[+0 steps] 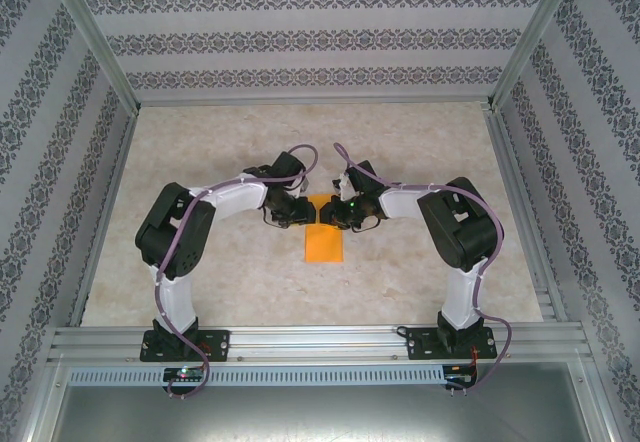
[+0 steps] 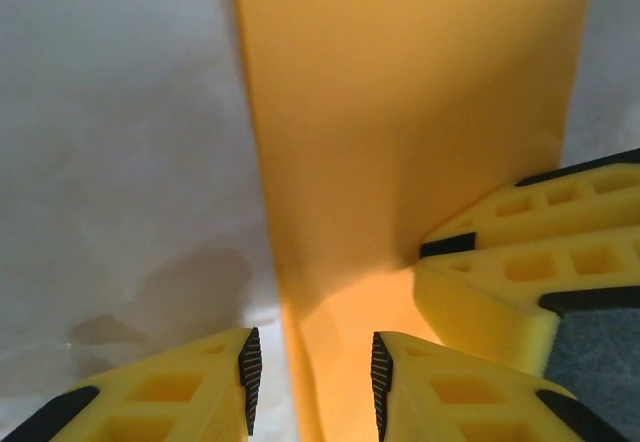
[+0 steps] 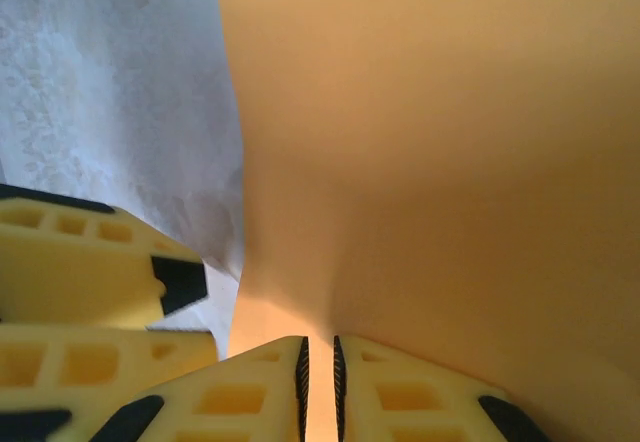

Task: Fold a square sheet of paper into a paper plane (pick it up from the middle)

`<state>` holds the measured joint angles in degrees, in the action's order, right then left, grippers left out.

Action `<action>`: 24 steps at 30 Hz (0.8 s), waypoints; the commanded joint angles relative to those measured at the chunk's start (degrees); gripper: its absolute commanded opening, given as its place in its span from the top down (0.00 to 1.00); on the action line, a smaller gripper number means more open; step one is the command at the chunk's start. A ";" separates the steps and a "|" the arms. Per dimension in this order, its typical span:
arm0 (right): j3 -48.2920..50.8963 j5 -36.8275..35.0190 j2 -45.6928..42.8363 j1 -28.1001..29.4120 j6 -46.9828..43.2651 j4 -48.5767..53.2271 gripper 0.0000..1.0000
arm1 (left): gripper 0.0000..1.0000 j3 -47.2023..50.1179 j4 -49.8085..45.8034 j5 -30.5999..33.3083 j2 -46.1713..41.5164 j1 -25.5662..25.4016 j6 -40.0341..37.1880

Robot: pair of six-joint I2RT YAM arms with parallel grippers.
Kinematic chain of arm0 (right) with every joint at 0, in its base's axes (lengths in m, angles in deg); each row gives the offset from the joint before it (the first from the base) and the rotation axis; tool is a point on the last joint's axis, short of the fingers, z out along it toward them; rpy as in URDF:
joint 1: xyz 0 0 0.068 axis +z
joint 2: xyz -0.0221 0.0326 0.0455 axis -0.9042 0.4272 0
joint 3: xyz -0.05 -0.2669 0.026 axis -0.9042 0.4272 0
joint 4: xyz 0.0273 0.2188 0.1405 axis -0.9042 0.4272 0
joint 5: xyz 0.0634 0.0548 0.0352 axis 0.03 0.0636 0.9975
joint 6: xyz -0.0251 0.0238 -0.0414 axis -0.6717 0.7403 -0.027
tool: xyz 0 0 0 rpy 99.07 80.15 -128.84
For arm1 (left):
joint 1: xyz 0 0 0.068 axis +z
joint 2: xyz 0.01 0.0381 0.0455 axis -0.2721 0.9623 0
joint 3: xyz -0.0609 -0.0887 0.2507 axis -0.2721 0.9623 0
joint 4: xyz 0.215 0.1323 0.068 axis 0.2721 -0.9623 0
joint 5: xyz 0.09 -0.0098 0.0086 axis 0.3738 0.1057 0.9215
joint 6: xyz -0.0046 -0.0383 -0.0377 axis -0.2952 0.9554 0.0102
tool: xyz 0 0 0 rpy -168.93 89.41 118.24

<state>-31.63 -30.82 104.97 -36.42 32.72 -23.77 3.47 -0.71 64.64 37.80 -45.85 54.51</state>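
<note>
The square sheet of paper [image 1: 322, 244] lies folded into a narrow orange strip at the table's middle, between the two arms. My left gripper [image 1: 296, 214] and right gripper [image 1: 338, 214] meet at its far end. In the left wrist view the left gripper [image 2: 310, 382] is open. The paper's [image 2: 400, 112] raised left edge runs through the gap without touching either pad, and the right gripper's yellow fingers [image 2: 520, 262] show at the right. In the right wrist view the right gripper [image 3: 319, 382] is slightly open around a lifted fold of the paper [image 3: 430, 142].
The pale marbled table [image 1: 200, 262] is walled on three sides by patterned panels, with aluminium posts [image 1: 95, 37] at the corners. A metal rail [image 1: 320, 340] carrying both arm bases runs along the near edge.
</note>
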 commanded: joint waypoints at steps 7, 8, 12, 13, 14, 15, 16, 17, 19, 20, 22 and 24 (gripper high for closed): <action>3.21 -2.75 0.55 0.51 3.26 -2.88 0.83 | 0.63 2.22 3.78 0.23 0.58 -1.31 2.99; 3.40 -2.77 0.55 0.53 3.53 -3.20 0.83 | 0.63 2.28 3.37 0.88 0.55 -1.31 2.71; 4.38 -2.81 0.55 0.45 5.10 -4.90 0.83 | 0.65 2.71 2.86 1.98 0.29 -1.42 2.12; 4.65 -2.80 0.55 0.45 5.43 -5.42 0.83 | 0.66 2.97 3.16 1.73 0.33 -1.49 2.25; 4.95 -2.75 0.55 0.38 5.85 -5.91 0.83 | 0.67 3.21 3.51 1.50 0.54 -1.53 2.40; 5.16 -2.63 0.62 0.36 6.28 -6.56 0.83 | 0.68 3.50 3.95 1.04 0.64 -1.58 2.57; 5.27 -2.63 0.68 0.36 6.66 -6.94 0.83 | 0.69 3.48 3.96 0.77 0.92 -1.77 2.47; 5.55 -2.54 0.73 0.30 7.05 -7.43 0.83 | 0.70 3.29 3.80 0.74 1.28 -1.83 2.42; 5.73 -2.46 0.90 0.36 7.75 -8.25 0.83 | 0.73 3.21 3.44 0.84 1.78 -1.92 2.08; 5.71 -2.54 0.91 0.36 7.73 -8.24 0.83 | 0.74 3.18 3.20 1.06 1.86 -1.88 1.83; 5.93 -2.73 0.82 0.27 7.82 -8.26 0.83 | 0.75 2.83 2.14 2.17 1.94 -1.94 1.05; 6.01 -2.63 0.82 0.18 7.77 -8.27 0.83 | 0.77 2.33 1.11 3.28 1.92 -1.93 0.37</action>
<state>-27.50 -30.55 104.62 -36.44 40.32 -33.75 5.79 1.81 66.61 37.87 -46.55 56.23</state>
